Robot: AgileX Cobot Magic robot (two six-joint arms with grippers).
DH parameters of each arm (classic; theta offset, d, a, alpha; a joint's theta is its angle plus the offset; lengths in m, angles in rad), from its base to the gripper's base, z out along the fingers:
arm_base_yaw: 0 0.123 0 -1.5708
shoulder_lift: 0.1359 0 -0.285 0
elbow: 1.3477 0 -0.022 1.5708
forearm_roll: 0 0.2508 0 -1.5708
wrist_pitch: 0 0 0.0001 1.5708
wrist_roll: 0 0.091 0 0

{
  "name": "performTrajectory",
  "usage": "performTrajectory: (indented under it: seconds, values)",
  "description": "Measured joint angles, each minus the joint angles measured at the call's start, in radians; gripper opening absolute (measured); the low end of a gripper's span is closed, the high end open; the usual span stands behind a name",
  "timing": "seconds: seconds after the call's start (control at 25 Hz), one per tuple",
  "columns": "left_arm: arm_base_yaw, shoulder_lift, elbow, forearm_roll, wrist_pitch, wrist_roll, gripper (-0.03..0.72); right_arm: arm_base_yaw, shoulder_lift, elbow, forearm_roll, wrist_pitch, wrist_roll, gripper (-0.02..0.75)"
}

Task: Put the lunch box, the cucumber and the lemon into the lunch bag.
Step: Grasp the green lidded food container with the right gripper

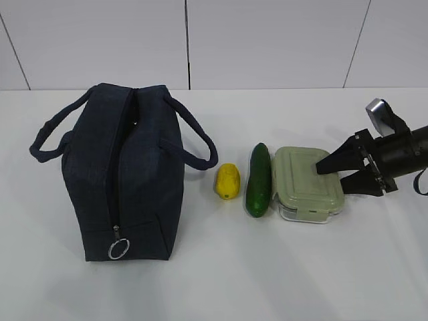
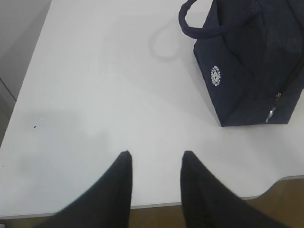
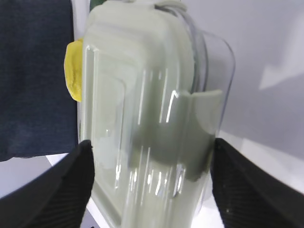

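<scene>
The navy lunch bag [image 1: 127, 174] stands at the left, its silver ring pull [image 1: 118, 249] at the low front end of the zipper. The yellow lemon [image 1: 227, 180], the dark green cucumber [image 1: 259, 179] and the green-lidded lunch box [image 1: 307, 184] lie in a row to its right. My right gripper [image 1: 332, 174] is open, with its jaws on either side of the lunch box's right end [image 3: 152, 118]. The lemon [image 3: 73, 71] and the bag [image 3: 35, 76] show behind the box. My left gripper [image 2: 156, 155] is open and empty over the table's near edge, left of the bag [image 2: 251, 71].
The white table [image 1: 267, 267] carries only these things. Its front edge [image 2: 199, 202] lies just under my left fingertips, with brown floor beyond. A white panelled wall stands behind the table.
</scene>
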Motion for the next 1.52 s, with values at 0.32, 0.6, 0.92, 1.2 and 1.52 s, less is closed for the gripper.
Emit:
performTrajectory:
  seconds: [0.32,0.6,0.92,1.2,1.52]
  values:
    - [0.000,0.000,0.000,0.000,0.000,0.000,0.245,0.001,0.004,0.000,-0.004,0.000,0.000,0.566]
    - [0.000,0.000,0.000,0.000,0.000,0.000,0.245,0.001,0.031,0.000,-0.002,0.000,0.015,0.566]
    - [0.000,0.000,0.000,0.000,0.000,0.000,0.245,0.001,0.035,0.000,0.028,0.000,0.017,0.566]
    - [0.000,0.000,0.000,0.000,0.000,0.000,0.245,0.001,0.039,0.000,0.043,0.000,0.017,0.566]
    - [0.000,0.000,0.000,0.000,0.000,0.000,0.245,0.001,0.040,0.000,0.041,0.000,-0.015,0.565]
